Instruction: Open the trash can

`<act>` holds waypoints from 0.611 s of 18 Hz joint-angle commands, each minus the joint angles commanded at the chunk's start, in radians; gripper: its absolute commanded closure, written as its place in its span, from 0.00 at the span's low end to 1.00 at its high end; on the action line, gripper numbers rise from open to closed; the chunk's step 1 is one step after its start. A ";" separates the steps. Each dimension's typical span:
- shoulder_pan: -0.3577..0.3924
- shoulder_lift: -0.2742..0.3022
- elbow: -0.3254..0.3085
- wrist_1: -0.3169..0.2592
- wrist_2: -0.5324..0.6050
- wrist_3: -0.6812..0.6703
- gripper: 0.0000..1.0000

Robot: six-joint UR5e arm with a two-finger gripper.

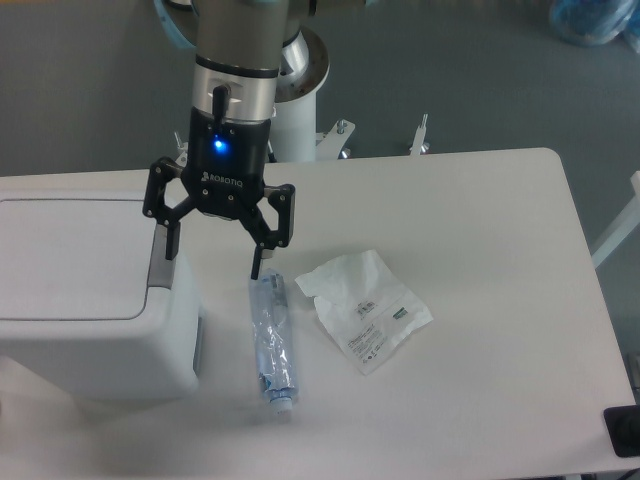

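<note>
A white counter [480, 220] with rounded corners fills the lower frame, evenly lit. Behind it, grey floor [450, 70] spans the top. A blue bag [595, 20] sits at the upper right corner.

The arm points down at a slant, its gripper [213, 265] spread wide, both fingers [258, 263] apart and holding nothing.

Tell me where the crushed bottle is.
The bottle lies on the table's near middle, between the trash can and the plastic wrapper.
</note>
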 joint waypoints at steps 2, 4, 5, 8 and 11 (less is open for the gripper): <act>-0.002 0.000 -0.002 0.000 0.002 0.000 0.00; -0.002 -0.002 -0.008 0.002 0.000 0.003 0.00; -0.002 -0.005 -0.009 0.002 0.000 0.003 0.00; -0.002 -0.005 -0.014 0.003 0.002 0.003 0.00; -0.005 -0.003 -0.024 0.003 0.002 0.002 0.00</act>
